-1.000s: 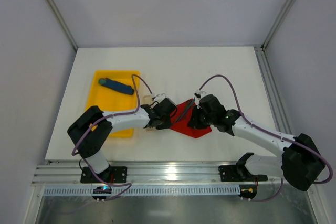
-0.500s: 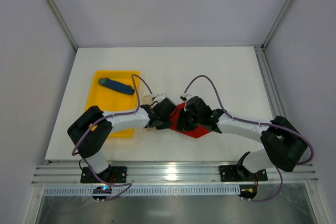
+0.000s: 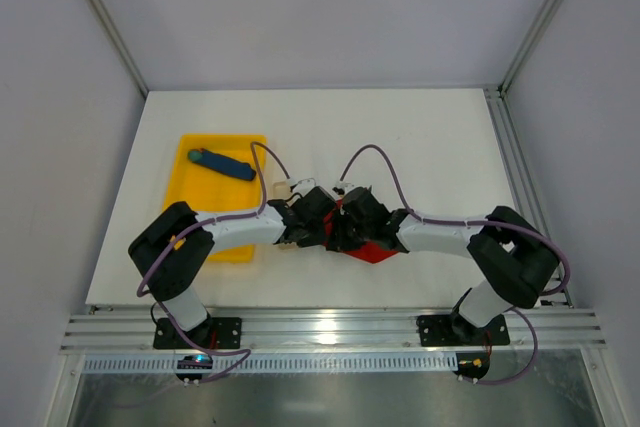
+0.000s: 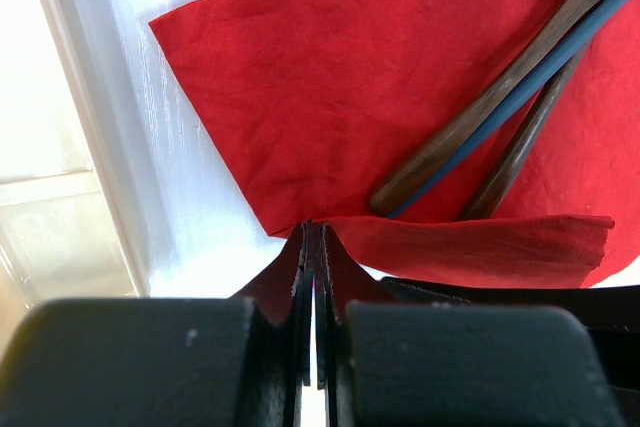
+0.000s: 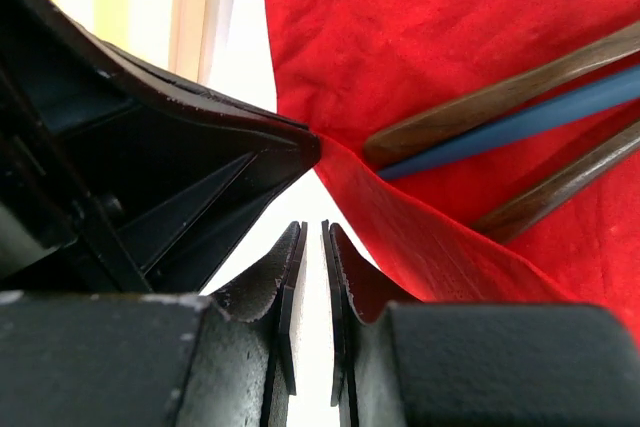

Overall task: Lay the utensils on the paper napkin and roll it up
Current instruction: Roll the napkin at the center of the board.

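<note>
The red paper napkin [image 3: 375, 248] lies flat on the table; it also shows in the left wrist view [image 4: 330, 77] and the right wrist view [image 5: 400, 37]. Two brown wooden utensils [image 4: 470, 127] lie on it with a slim blue piece [image 4: 540, 62] between them; they also show in the right wrist view [image 5: 480, 107]. My left gripper [image 4: 312, 232] is shut on the napkin's near corner and lifts its edge into a fold [image 4: 480, 247]. My right gripper [image 5: 311, 232] is nearly shut and empty, just beside the left gripper [image 5: 190, 177] and the raised fold [image 5: 420, 237].
A yellow tray [image 3: 196, 200] stands to the left of the napkin, holding a blue stick with a teal end [image 3: 222, 163]. Both wrists meet over the napkin's left part [image 3: 338, 222]. The table's front edge is in front of them, across a bare strip of table.
My right gripper has moved left across the napkin until it sits against the left gripper. The left gripper has stayed in place, holding the napkin corner.
</note>
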### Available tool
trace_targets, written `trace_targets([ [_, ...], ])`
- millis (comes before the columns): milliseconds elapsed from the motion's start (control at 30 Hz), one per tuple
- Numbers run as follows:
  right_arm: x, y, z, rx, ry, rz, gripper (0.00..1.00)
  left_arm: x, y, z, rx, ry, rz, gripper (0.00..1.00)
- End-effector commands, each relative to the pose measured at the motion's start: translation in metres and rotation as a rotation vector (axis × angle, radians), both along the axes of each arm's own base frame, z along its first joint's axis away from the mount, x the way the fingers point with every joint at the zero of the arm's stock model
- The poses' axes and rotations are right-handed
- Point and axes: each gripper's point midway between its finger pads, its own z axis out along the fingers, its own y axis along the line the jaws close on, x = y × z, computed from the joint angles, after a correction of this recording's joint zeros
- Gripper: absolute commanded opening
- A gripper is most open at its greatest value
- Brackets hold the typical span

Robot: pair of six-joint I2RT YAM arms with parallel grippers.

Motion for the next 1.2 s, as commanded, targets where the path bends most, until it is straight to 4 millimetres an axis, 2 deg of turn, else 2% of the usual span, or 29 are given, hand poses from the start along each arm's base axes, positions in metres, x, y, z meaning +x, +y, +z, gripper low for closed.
trace_targets([
  [0, 0.018, 0.013, 0.017, 0.050, -0.074, -0.039, 0.19, -0.001, 0.017, -0.012, 0.078, 0.014, 0.027, 0.00],
  [267, 0.019, 0.013, 0.019, 0.056, -0.082, -0.041, 0.19, -0.001, 0.017, -0.012, 0.073, 0.015, 0.028, 0.00],
  [467, 0.017, 0.009, 0.005, 0.028, -0.062, -0.049, 0.16, -0.002, 0.018, -0.011, 0.074, 0.015, 0.029, 0.00],
  [667, 0.011, -0.003, -0.007, -0.011, -0.050, -0.062, 0.13, -0.003, 0.021, -0.014, 0.087, 0.019, 0.037, 0.00],
  [1000, 0.002, -0.025, -0.011, -0.053, -0.060, -0.087, 0.13, -0.004, 0.024, -0.015, 0.094, 0.018, 0.043, 0.00],
  [1167, -0.001, -0.029, -0.010, -0.046, -0.062, -0.095, 0.13, -0.005, 0.026, -0.019, 0.102, 0.025, 0.044, 0.00],
])
